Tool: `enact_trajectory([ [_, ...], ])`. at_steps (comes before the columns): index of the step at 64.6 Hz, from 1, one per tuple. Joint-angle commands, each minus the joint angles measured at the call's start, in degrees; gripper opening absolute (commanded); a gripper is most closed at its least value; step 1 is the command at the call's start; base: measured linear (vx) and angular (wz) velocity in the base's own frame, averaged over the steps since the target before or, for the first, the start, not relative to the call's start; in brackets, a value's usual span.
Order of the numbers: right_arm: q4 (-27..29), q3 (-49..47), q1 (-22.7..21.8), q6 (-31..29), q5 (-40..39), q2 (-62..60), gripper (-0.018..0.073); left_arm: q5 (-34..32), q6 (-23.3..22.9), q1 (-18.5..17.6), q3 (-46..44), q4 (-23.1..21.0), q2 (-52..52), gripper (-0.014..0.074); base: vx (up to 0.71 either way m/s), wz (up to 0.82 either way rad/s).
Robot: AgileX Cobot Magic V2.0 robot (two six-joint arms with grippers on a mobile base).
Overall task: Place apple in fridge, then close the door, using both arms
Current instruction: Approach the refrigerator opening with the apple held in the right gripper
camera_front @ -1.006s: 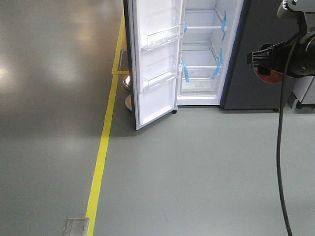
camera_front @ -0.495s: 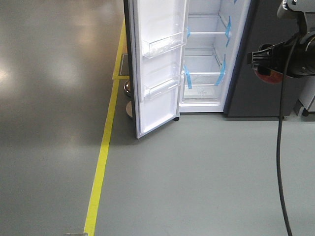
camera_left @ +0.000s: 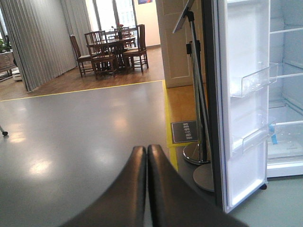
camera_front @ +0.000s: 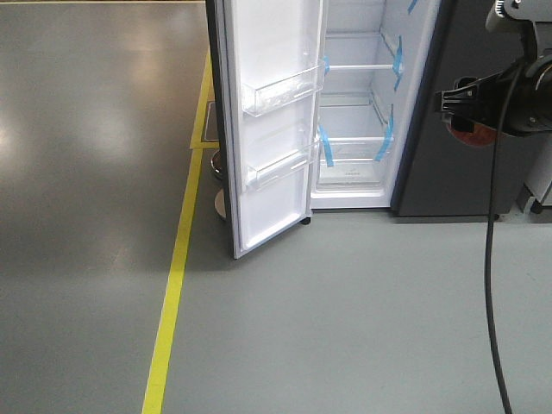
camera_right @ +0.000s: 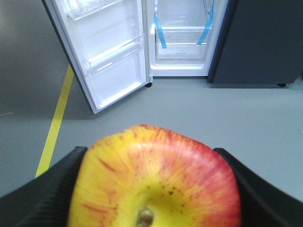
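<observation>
1. Right gripper (camera_right: 152,201): clenched on the apple (camera_right: 156,165), one finger on each side. The apple is carried in the air with its stem dimple toward the wrist camera, and it is well apart from the fridge.
2. Left gripper (camera_left: 146,163): fingers pressed together with nothing between them.
3. Floor (camera_front: 362,310): an open grey stretch between robot and fridge, with a yellow line (camera_front: 172,285) along the left.
4. Door (camera_front: 272,147): swung wide, white inside showing, with two clear bins (camera_front: 280,86).
5. Fridge (camera_front: 354,185): white interior with blue tape (camera_front: 384,138). The visible shelves hold no apple.

Step in hand, as judged: carrying the apple toward the fridge; placing has not begun.

Next move calls for: crossing the floor, reaching the right arm past the open door to a shelf, and letting go only once the apple rests there. The left arm then pushes the door's outer face.
</observation>
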Motion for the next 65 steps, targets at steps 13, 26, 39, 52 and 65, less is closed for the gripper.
enact_trajectory([
  [13, -0.67, -1.74, -0.27, -0.62, -4.05, -2.33, -0.0008, -3.96, -0.47, 0.06, 1.6, -0.12, -0.91, -0.0005, 0.15, 0.0],
  [26, -0.67, -1.74, -0.27, -0.62, -4.05, -2.33, -0.0008, -3.96, -0.47, 0.06, 1.6, -0.12, -0.91, -0.0005, 0.14, 0.0],
  [39, -0.67, -1.74, -0.27, -0.62, -4.05, -2.33, -0.0008, -3.96, -0.47, 0.06, 1.6, -0.12, -0.91, -0.0005, 0.13, 0.04],
  [52, -0.67, -1.74, -0.27, -0.62, -4.05, -2.33, -0.0008, -3.96, -0.47, 0.06, 1.6, -0.12, -0.91, -0.0005, 0.12, 0.04],
  [65, -0.67, -1.74, -0.27, -0.62, -4.05, -2.33, -0.0008, -3.96, -0.47, 0.06, 1.6, -0.12, -0.91, -0.0005, 0.12, 0.03],
])
